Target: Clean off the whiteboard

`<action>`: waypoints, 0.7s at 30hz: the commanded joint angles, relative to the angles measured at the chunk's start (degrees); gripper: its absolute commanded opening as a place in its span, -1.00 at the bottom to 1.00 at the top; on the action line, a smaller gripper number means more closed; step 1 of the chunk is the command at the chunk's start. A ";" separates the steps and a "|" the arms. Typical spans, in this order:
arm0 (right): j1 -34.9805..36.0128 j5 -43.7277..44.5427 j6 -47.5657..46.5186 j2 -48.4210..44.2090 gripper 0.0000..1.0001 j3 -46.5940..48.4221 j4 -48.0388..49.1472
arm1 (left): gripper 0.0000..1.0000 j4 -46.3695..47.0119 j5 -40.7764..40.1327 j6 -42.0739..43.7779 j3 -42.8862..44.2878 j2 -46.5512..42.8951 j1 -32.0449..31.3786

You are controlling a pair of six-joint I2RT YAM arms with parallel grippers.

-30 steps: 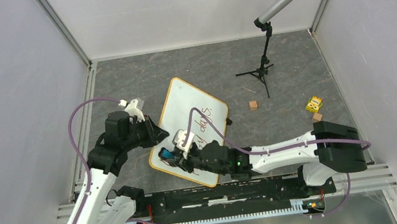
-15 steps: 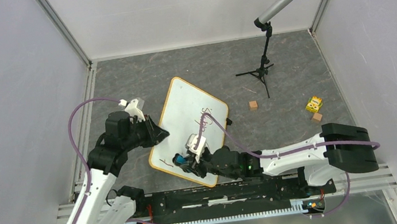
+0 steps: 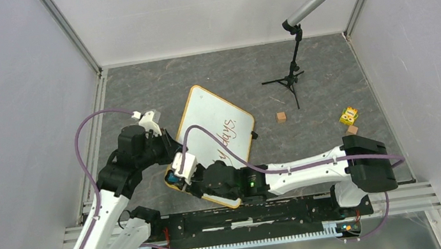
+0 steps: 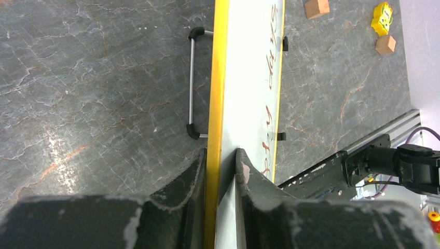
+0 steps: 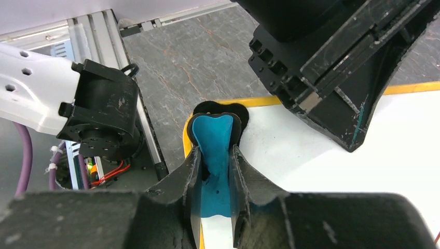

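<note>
you hold the whiteboard [image 4: 249,78], likely stiff and light, by its frame, pinched in the left gripper [image 4: 219,155]; the right gripper [image 5: 214,155] clenches the eraser [image 5: 212,132].

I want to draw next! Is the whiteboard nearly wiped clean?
Not yet. The left pincer grips the edge of the whiteboard, and the right pincer holds a blue eraser at its near corner, which looks clean. The red-brown writing in the middle is left to wipe.
</note>
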 commanded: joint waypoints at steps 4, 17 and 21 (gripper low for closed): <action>-3.38 -3.09 5.80 -1.98 -1.00 -16.78 2.61 | -0.95 -0.41 -0.99 -1.89 -0.10 0.27 -2.58; -3.53 -1.85 7.58 -7.16 -1.00 -21.54 -0.14 | -0.95 -0.64 -2.25 -2.40 -0.15 0.80 -3.76; -3.31 -4.51 4.22 -3.64 -1.00 -11.86 1.12 | -0.95 -1.04 -3.31 -2.59 0.02 0.34 -4.12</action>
